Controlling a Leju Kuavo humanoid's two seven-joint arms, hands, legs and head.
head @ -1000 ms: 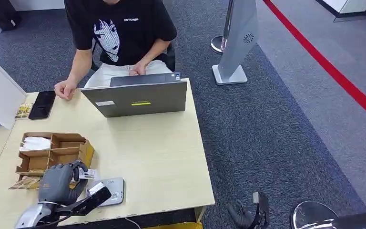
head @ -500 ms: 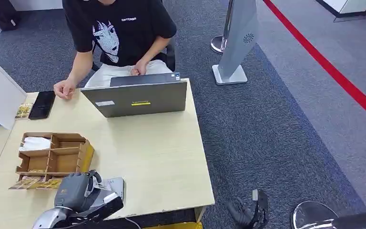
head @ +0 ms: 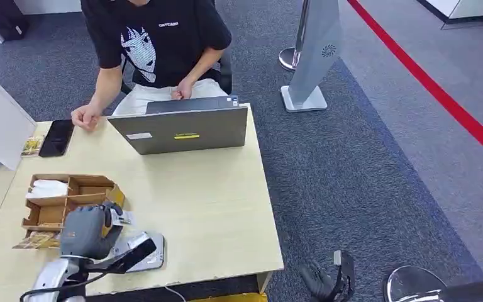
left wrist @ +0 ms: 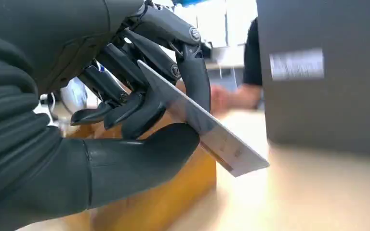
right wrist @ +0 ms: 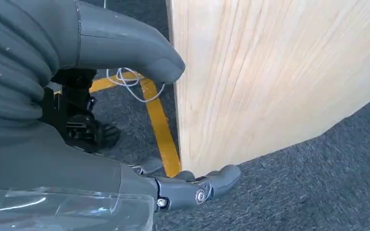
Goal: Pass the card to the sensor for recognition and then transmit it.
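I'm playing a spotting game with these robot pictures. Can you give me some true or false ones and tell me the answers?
1. The left hand holds a card. True: it is pinched between the thumb and the fingers.
2. The laptop lies folded flat. False: it stands open, its lid's back facing the robot.
3. A black phone lies on the table near the person's hand. True.
4. The right hand is holding a cup. False: it holds nothing and hangs beside the table's edge.
5. The cardboard organiser sits on the carpet. False: it sits on the table, close to the left hand.
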